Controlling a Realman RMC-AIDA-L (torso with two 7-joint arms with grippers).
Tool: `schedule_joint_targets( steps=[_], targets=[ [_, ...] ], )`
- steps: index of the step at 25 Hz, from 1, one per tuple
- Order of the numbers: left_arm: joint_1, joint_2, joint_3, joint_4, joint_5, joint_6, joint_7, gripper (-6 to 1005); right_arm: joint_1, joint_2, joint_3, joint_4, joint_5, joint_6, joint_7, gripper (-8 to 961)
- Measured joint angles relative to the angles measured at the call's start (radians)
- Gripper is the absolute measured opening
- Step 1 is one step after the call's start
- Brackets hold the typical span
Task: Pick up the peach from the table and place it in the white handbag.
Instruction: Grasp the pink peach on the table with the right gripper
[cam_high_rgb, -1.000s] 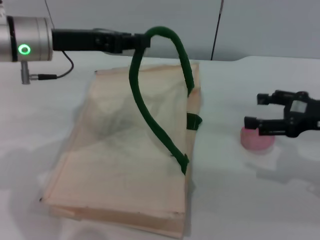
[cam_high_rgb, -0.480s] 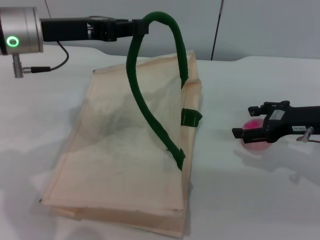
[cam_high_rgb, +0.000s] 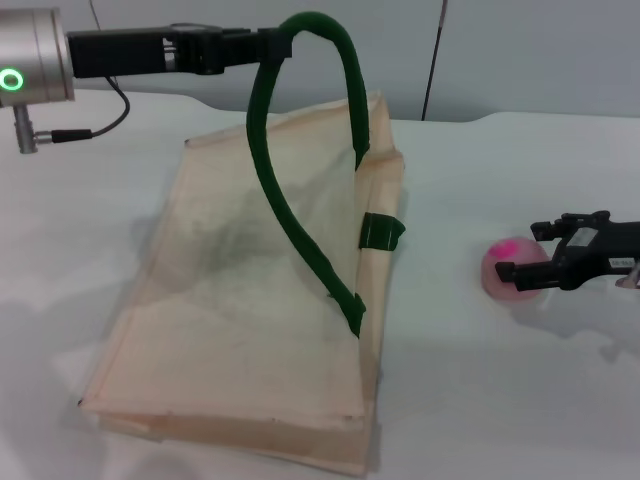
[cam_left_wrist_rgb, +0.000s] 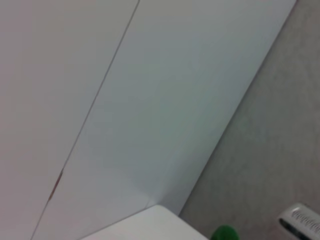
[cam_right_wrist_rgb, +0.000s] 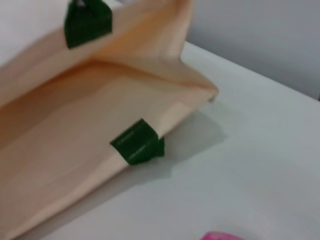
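Note:
The white handbag (cam_high_rgb: 250, 300) lies flat on the table, its mouth facing right. My left gripper (cam_high_rgb: 272, 47) is shut on one dark green handle (cam_high_rgb: 300, 230) and holds it up high, pulling the upper panel open. A bit of that handle shows in the left wrist view (cam_left_wrist_rgb: 225, 233). The peach (cam_high_rgb: 510, 268) sits on the table to the right of the bag. My right gripper (cam_high_rgb: 520, 250) is open and low at the table, with its fingers on either side of the peach. The right wrist view shows the open bag mouth (cam_right_wrist_rgb: 95, 115) and the peach's top edge (cam_right_wrist_rgb: 220, 236).
The white table (cam_high_rgb: 470, 400) runs to a pale wall behind. A second green handle tab (cam_high_rgb: 381, 230) sits on the bag's right edge. A black cable (cam_high_rgb: 100, 115) hangs from the left arm.
My right gripper has dropped to table height and shifted right around the peach. My left gripper has raised the green handle a little, opening the bag wider.

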Motion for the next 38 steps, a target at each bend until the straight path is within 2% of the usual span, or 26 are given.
schedule_joint_targets(
  steps=[15,26,31,38],
  targets=[
    [0.007,0.003,0.0,0.0,-0.017,0.009,0.0,123,0.01,0.01,-0.013,0.001,-0.045,-0.002,0.007,889],
    [0.006,0.004,0.0,0.0,-0.017,0.009,0.0,124,0.015,0.01,-0.014,0.001,-0.048,0.004,0.008,767],
    [0.007,0.004,0.0,0.0,-0.017,0.009,0.0,124,0.015,0.01,-0.014,0.001,-0.048,0.014,0.004,669],
    [0.008,0.004,0.0,0.0,-0.017,0.009,0.0,125,0.007,0.012,-0.01,-0.034,-0.041,0.045,-0.003,611]
  ],
)
